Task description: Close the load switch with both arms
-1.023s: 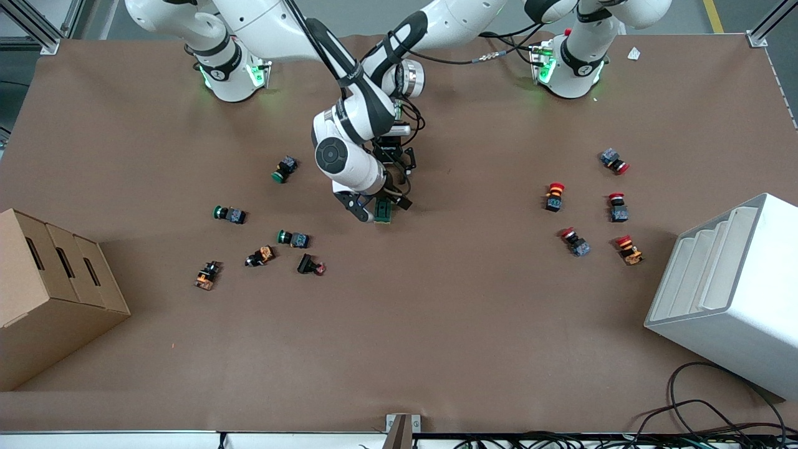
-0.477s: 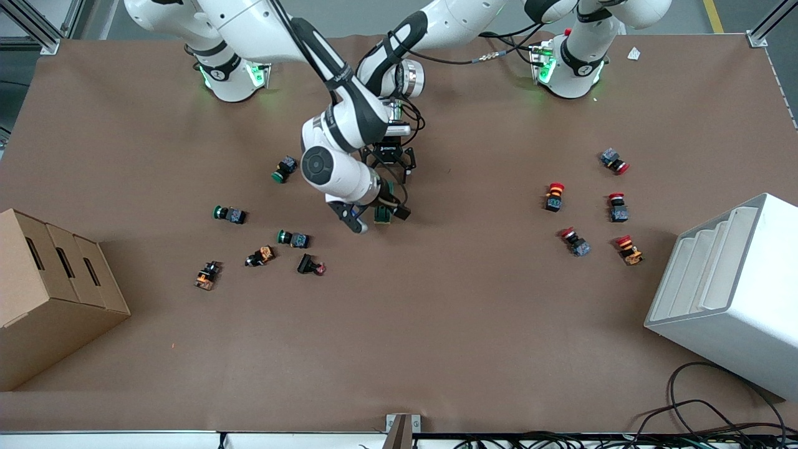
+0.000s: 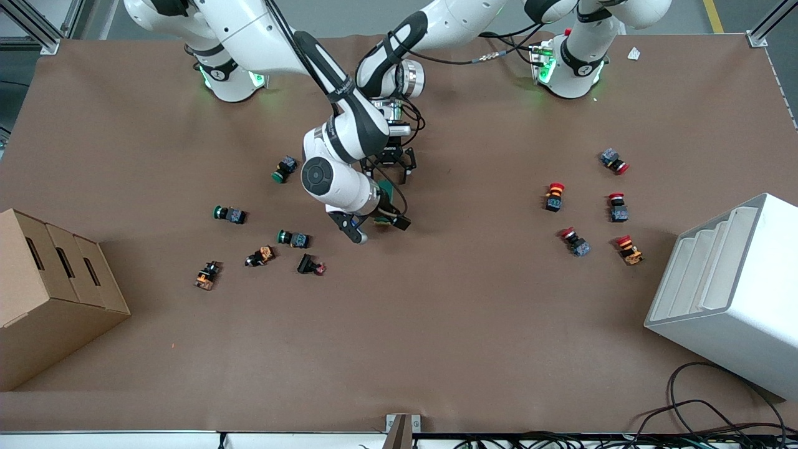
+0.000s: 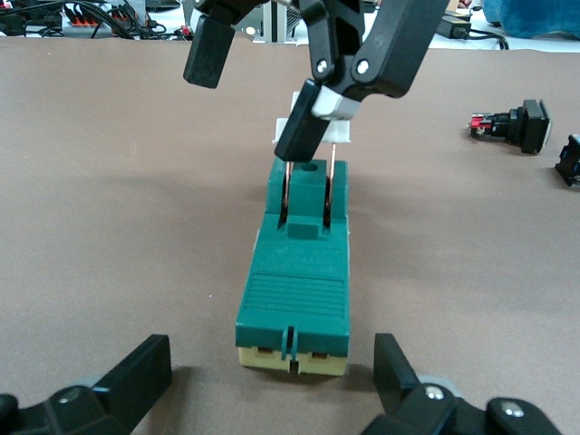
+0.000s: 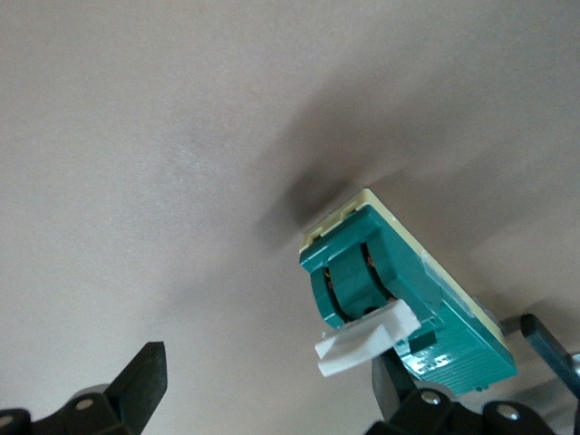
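The load switch (image 3: 385, 189) lies on the brown table mat at mid-table. It is a dark green block on a cream base (image 4: 294, 281), and its white lever (image 4: 314, 132) stands raised on two copper blades. My left gripper (image 3: 388, 168) is open and low, with its fingers either side of the switch's end (image 4: 272, 385), clear of it. My right gripper (image 3: 378, 227) is open over the lever end. One of its fingers (image 4: 304, 127) touches the white lever (image 5: 367, 340), and the other finger (image 4: 208, 50) is clear. The switch also shows in the right wrist view (image 5: 408, 299).
Several green and orange pushbuttons (image 3: 293, 239) lie toward the right arm's end of the table. Several red ones (image 3: 573, 240) lie toward the left arm's end. A cardboard box (image 3: 43, 293) and a white stepped bin (image 3: 729, 293) stand at the two ends.
My right gripper has shifted along the switch toward the front camera, its wrist swinging slightly. The left gripper and the switch have stayed put.
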`<state>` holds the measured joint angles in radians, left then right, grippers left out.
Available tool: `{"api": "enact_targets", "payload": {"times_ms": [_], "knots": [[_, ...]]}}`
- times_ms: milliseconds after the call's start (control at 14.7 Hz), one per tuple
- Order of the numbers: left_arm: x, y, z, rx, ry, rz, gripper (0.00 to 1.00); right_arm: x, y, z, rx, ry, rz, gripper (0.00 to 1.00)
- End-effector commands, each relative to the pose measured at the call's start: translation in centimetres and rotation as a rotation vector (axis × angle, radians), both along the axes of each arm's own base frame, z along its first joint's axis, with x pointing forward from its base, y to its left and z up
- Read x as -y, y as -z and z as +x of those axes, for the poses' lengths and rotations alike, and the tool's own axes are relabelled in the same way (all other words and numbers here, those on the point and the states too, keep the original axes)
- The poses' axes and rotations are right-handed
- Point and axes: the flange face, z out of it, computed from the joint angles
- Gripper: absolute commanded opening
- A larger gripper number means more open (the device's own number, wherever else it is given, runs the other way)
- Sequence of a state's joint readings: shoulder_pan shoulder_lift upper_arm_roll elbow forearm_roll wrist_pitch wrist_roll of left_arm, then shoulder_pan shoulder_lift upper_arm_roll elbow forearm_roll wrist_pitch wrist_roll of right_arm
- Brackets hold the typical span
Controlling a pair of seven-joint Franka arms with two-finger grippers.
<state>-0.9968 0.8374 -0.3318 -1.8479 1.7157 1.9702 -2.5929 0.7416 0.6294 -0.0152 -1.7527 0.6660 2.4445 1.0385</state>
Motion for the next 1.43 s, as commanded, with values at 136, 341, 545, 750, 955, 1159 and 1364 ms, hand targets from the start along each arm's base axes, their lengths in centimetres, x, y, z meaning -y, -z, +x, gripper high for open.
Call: {"api": "enact_targets", "payload": {"times_ms": [136,341,545,750,955,1159,1364], "knots": [[-1.2,3.2,0.5,-0.037,-0.021,0.005,0.99,0.6,-0.4,2.2,0.029,-0.003,0.029,1.00],[-1.2,3.2,0.6,-0.036,-0.022,0.007,0.99,1.0,0.9,2.6,0.029,-0.014,0.022,1.00],[-1.2,3.2,0.6,-0.036,-0.022,0.007,0.99,0.8,2.3,3.0,0.027,-0.015,0.014,1.00],[-1.2,3.2,0.6,-0.036,-0.020,0.008,0.99,0.7,2.7,3.6,0.030,-0.018,0.014,1.00],[-1.3,3.2,0.7,-0.035,-0.022,0.009,0.99,2.8,1.7,5.7,0.003,0.005,0.030,1.00],[-1.3,3.1,0.8,-0.032,-0.020,0.010,0.99,4.0,-0.9,7.6,-0.074,-0.017,0.054,1.00],[-1.2,2.7,0.9,-0.029,-0.020,0.008,0.99,10.9,-4.5,10.6,-0.097,-0.144,0.042,1.00]]}}
